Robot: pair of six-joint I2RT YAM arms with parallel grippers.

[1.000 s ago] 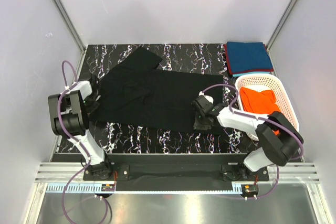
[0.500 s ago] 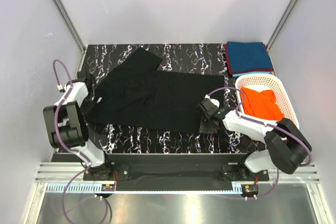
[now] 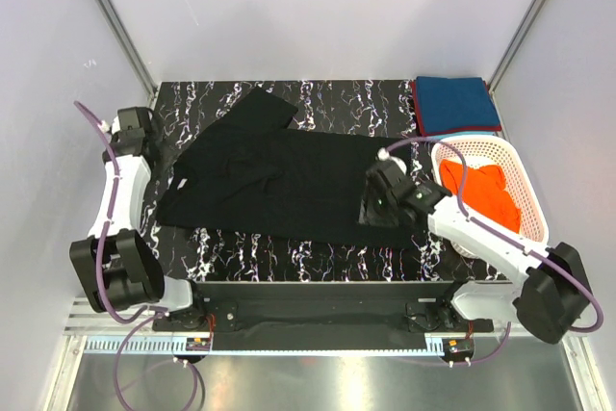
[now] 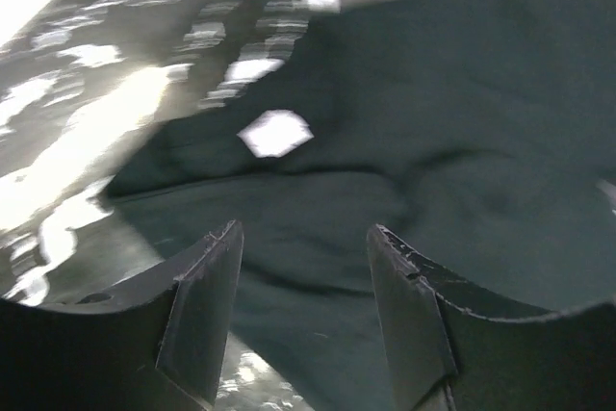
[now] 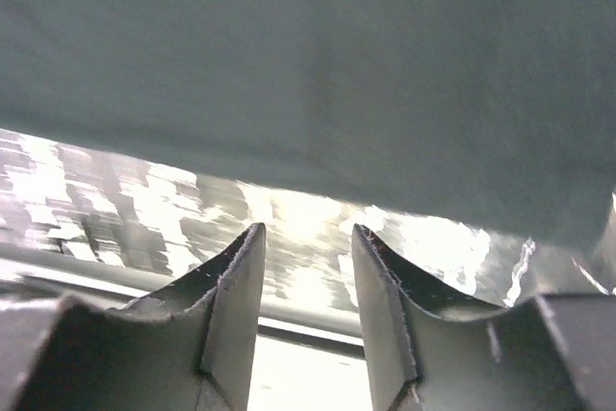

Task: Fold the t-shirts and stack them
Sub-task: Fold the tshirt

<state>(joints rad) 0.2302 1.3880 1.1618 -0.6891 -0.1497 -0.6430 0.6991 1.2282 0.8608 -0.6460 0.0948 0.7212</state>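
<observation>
I see the black t-shirt (image 3: 279, 180) spread flat on the worktop (image 3: 289, 257), left of the basket (image 3: 472, 144). My right tool (image 5: 308, 233) hangs at the hem nearest the basket, fingers apart, nothing held. My left tool (image 4: 303, 238) is over the shirt's end farthest from the basket, also apart. That view is blurred, but the tool looks empty. The orange t-shirt (image 3: 481, 190) lies in the basket, and the teal-blue t-shirt (image 3: 454, 103) sits folded just behind it.

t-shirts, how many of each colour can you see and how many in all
black t-shirt: 1
teal-blue t-shirt: 1
dark red t-shirt: 1
orange t-shirt: 1
total: 4
</observation>
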